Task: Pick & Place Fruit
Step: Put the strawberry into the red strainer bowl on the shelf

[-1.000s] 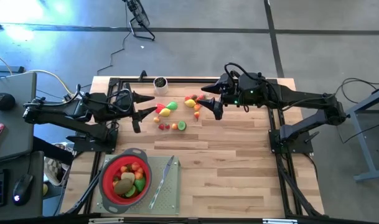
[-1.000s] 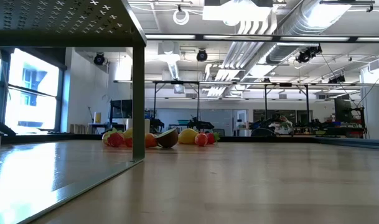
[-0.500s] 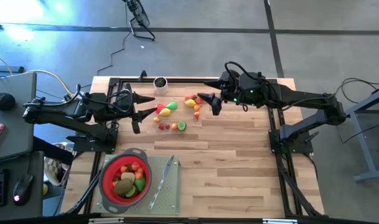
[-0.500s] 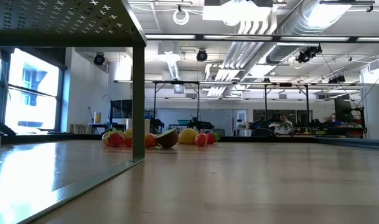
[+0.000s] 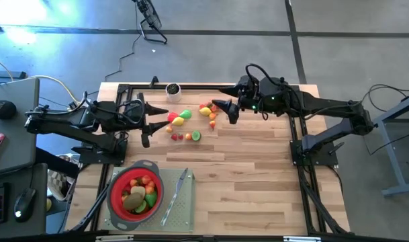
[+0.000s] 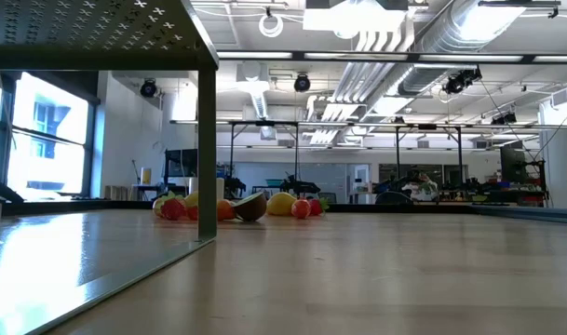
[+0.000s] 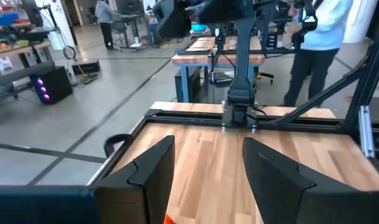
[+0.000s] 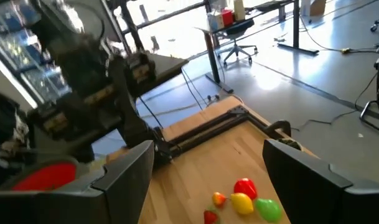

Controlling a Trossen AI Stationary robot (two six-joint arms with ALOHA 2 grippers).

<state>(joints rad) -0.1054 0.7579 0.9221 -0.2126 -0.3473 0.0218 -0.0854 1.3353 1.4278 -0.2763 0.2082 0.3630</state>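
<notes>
Scattered across the far middle of the table [image 5: 258, 175]: loose fruit [image 5: 189, 121], lying between the left gripper [image 5: 150, 121] on the left and the right gripper [image 5: 224, 111] on the right, both hanging open-jawed above the boards. Behind the scatter, near the far edge, a small cup [image 5: 172, 89]. At the near left corner, a perforated tray [image 5: 184, 212]; on its left part a strainer [image 5: 135, 190] holding more fruit, to the strainer's right a knife [image 5: 176, 195] lying on the tray
</notes>
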